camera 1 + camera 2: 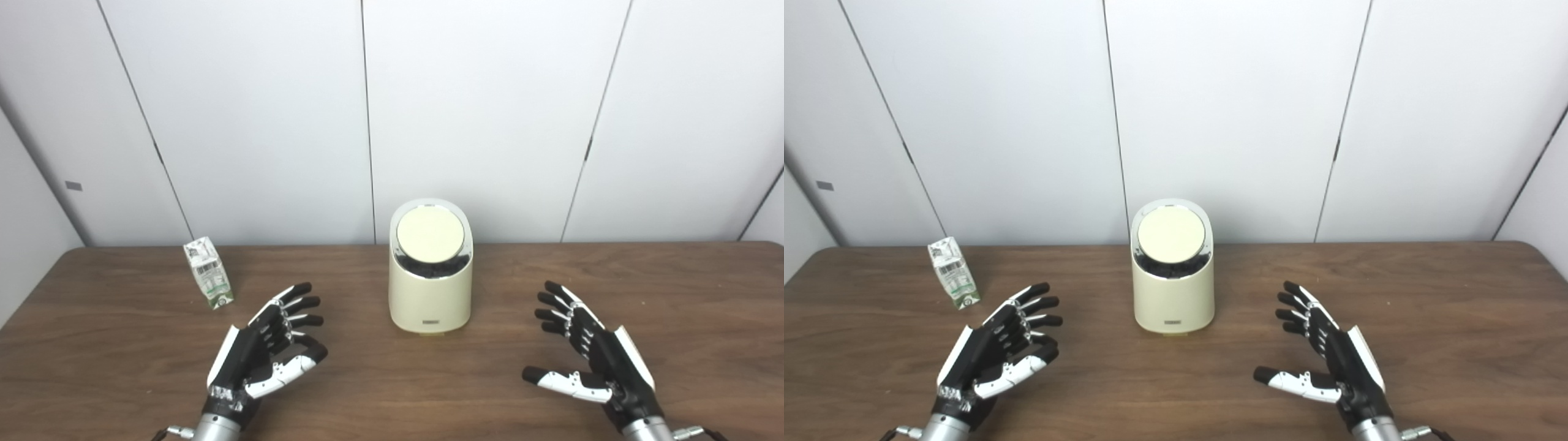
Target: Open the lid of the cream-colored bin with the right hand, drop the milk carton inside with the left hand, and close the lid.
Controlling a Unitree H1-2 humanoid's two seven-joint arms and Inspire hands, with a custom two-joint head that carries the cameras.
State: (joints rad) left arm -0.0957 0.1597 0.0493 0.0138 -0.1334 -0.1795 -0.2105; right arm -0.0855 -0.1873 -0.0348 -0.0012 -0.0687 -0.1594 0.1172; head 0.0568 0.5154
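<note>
Cream-colored bin (430, 288) stands upright at the middle of the brown tabletop (674, 294) near the back wall, its round lid (430, 234) down and tilted toward the camera, with a dark gap showing under the lid's front edge. The milk carton (209, 272) stands well to the bin's left, leaning slightly, touching neither robot hand. Left robot hand (269, 343) and right robot hand (588, 349) are over the tabletop on either side of the bin, fingers spread apart and holding nothing.
</note>
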